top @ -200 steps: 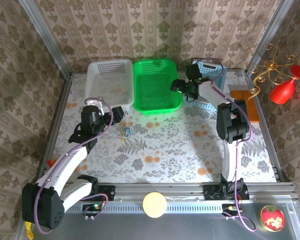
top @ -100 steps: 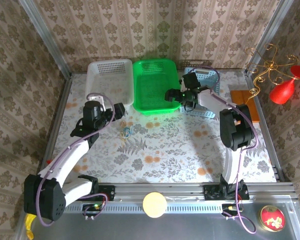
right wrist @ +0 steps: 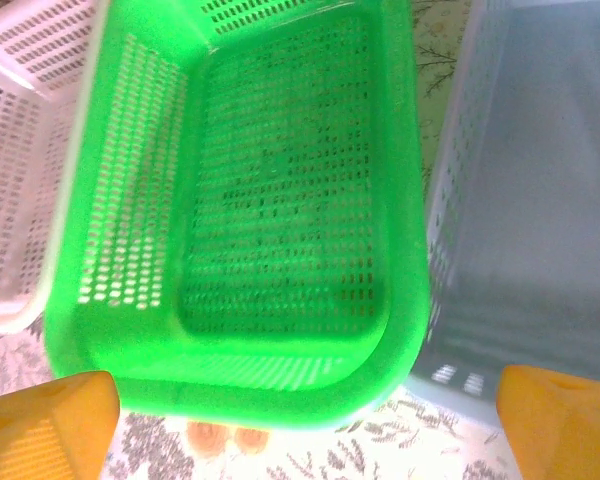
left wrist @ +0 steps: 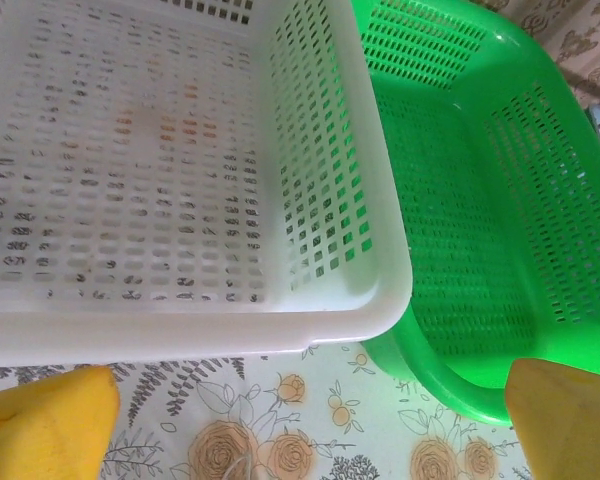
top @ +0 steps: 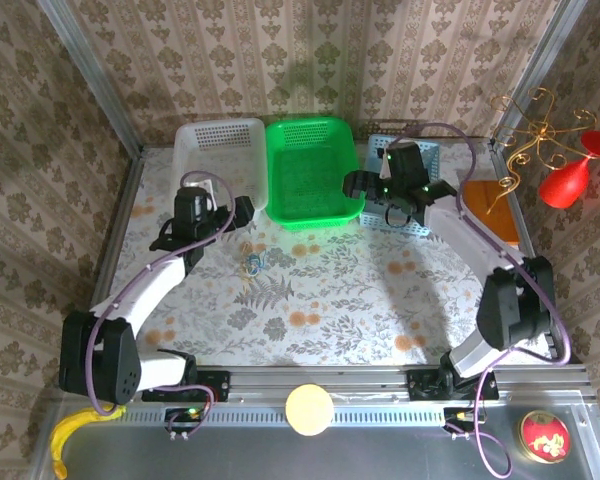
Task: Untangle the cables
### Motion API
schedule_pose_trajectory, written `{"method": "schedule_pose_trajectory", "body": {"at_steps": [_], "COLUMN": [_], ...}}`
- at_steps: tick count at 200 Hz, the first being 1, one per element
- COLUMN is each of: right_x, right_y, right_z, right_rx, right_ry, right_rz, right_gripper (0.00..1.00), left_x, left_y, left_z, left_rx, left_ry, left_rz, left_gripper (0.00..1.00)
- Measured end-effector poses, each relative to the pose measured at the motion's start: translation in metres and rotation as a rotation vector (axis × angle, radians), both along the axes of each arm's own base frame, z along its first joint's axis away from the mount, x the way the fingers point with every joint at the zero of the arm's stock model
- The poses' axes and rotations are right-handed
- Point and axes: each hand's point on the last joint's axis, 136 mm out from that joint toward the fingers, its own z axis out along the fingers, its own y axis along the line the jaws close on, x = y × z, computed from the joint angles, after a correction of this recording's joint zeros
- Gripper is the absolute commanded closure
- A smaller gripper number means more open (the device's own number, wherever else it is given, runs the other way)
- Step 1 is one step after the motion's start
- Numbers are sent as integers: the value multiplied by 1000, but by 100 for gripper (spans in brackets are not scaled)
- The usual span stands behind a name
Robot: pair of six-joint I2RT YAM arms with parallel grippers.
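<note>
**Top view.** The cables (top: pixel 253 263) are found as a small knot on the table (top: pixel 380 310), at 9 o'clock of its middle and apart from every basket. The left gripper (top: pixel 242 209) is held near, at 12 o'clock of the knot, jaws released and empty. The right gripper (top: pixel 350 182) is held well apart at 2 o'clock, by the green basket (top: pixel 313 160) rim, jaws likewise released and empty. Open room is noted from 3 to 6 o'clock of the knot.

**Left wrist view.** The white basket (left wrist: pixel 180 330) wall is seen close at 12 o'clock. A straight descent here is judged likely to strike that rim.

**Right wrist view.** The blue basket (right wrist: pixel 540 200) is seen at 2 o'clock. A pinch on both cords together is judged likely to tighten the knot.
</note>
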Motion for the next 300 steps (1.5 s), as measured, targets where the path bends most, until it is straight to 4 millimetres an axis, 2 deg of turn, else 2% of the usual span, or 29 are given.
{"method": "schedule_pose_trajectory", "body": {"at_steps": [40,68,83,94,126,139,156,189,210,233,280,300], "right_x": [-50,-76,-84,-89,-97,-98,-98,-97,-96,-96,-106,-108], "right_y": [25,41,49,54,62,61,58,42,33,29,24,27], "right_z": [5,4,4,3,-2,-4,-6,-14,-17,-17,-11,-13], "right_rx": [20,35,37,33,3,-13,-38,-103,-138,-149,-123,-114], "right_ry": [-11,-8,-9,-10,-8,-7,-8,6,11,9,-32,-40], "right_rz": [78,123,142,153,159,149,121,54,15,-2,3,32], "right_gripper": [2,2,2,2,0,0,0,0,0,0,0,0], "left_x": [2,7,18,34,74,86,95,99,101,100,98,98], "left_y": [0,5,16,27,59,71,82,96,100,110,145,139], "left_z": [-3,-2,1,8,20,13,-6,-48,-58,-61,-57,-45], "left_rx": [-45,-40,-36,-35,-18,1,23,58,74,92,95,67], "left_ry": [0,-1,11,15,32,63,129,267,309,329,338,313], "left_rz": [29,54,86,119,183,200,209,208,204,218,272,243], "left_gripper": [0,0,0,0,0,0,0,0,0,0,0,0]}}
